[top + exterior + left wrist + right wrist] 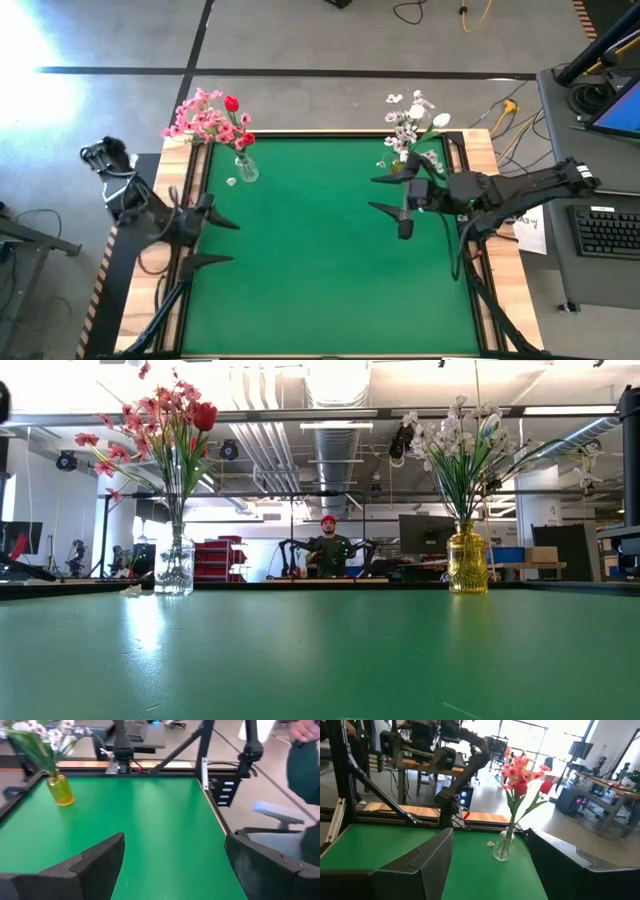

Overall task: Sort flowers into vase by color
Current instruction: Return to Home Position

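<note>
The left gripper [222,242] hung spread and empty over the mat's left edge, near the clear vase [245,168] holding the pink and red flowers [210,118] at the far left corner. With the sorting apparently done, only the retreat home looked left. The green mat [300,280] offered both arms open room through its middle and front. The right gripper [383,194], fingers parted and holding nothing, hovered close by the yellow vase [467,560] of white flowers [412,125] at the far right corner. Drawing it back toward the right rim, away from the stems, looked safest.
</note>
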